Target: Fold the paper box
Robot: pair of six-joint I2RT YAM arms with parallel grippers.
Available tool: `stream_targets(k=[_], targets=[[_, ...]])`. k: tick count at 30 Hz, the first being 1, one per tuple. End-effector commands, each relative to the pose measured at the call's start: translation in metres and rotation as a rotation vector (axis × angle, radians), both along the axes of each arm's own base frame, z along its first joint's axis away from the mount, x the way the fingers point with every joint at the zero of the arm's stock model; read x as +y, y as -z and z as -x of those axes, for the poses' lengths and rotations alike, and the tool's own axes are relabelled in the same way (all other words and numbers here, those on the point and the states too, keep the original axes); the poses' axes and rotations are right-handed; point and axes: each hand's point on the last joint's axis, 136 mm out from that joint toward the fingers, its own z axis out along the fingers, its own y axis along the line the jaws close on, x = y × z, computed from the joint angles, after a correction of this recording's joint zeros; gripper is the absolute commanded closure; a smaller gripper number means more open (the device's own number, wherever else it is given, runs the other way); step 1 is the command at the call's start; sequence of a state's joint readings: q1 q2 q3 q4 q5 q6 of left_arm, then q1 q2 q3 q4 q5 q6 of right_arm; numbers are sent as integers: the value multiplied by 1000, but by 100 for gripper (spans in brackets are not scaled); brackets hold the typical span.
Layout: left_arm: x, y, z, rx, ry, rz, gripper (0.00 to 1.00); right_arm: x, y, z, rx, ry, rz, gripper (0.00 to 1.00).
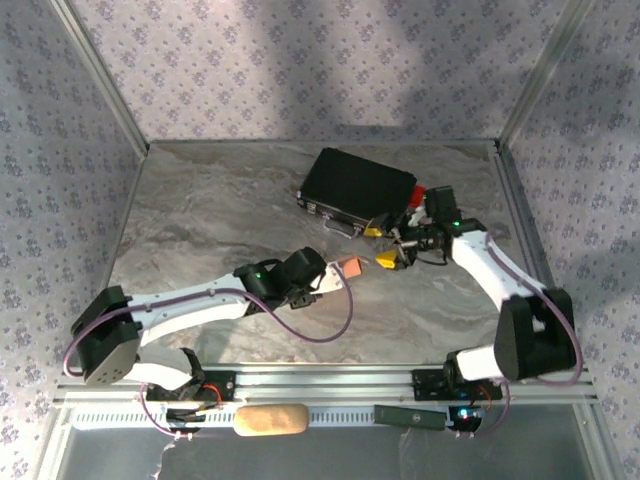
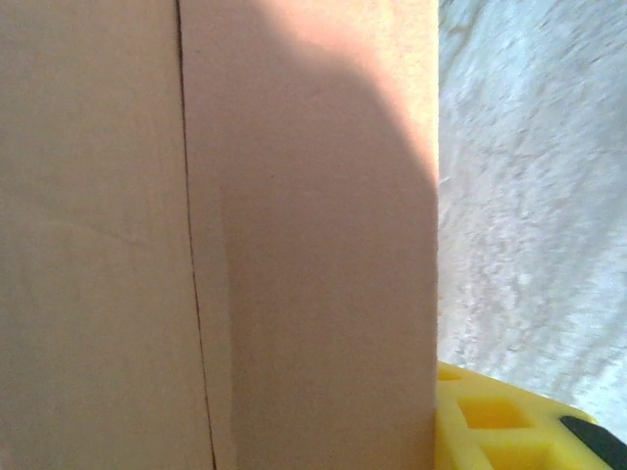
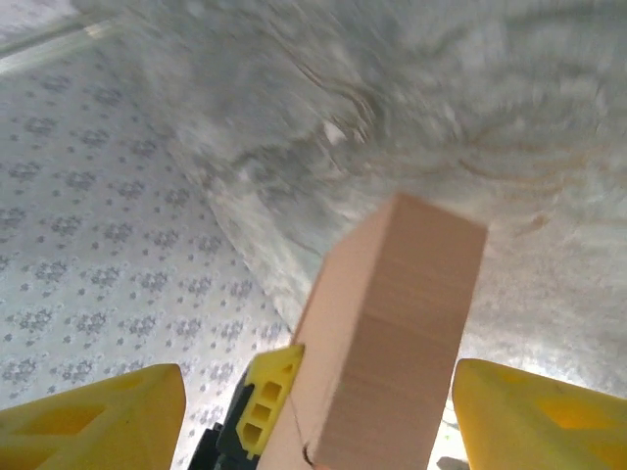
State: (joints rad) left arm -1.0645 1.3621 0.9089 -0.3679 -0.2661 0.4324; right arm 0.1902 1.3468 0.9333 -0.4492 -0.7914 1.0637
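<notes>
Marble desk [image 1: 200, 200] and floral walls from above: one black case [image 1: 358, 188], and just on its near side one paper box [image 1: 349, 267], clamped in the left gripper [image 1: 335, 273]. Its long axis points at the right gripper [image 1: 381, 247], which sits closer to the case. Left wrist: cardboard fills the lens, with one yellow finger [image 2: 490, 426] against its edge. Right wrist: the box comes in end-on between wide-spread jaws, neither closing on it.
</notes>
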Motion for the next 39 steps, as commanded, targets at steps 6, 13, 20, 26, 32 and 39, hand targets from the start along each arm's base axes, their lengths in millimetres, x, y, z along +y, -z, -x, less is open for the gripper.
stream_targets(k=[6,13,20,26,32,39], targets=[[20,-9,41,328,57,30,59,-42,-35,3,-637,-85,558,48],[32,6,48,437,52,-25,58,-1,-44,31,-1014,-357,718,48],[37,12,37,476,36,-32,58,48,-14,49,-1012,-679,702,53],[40,18,32,502,42,-62,58,63,-7,61,-1035,-787,675,57],[41,23,30,503,42,-63,58,69,-1,56,-1025,-827,689,58],[41,25,28,504,46,-77,57,76,3,59,-1018,-880,698,64]])
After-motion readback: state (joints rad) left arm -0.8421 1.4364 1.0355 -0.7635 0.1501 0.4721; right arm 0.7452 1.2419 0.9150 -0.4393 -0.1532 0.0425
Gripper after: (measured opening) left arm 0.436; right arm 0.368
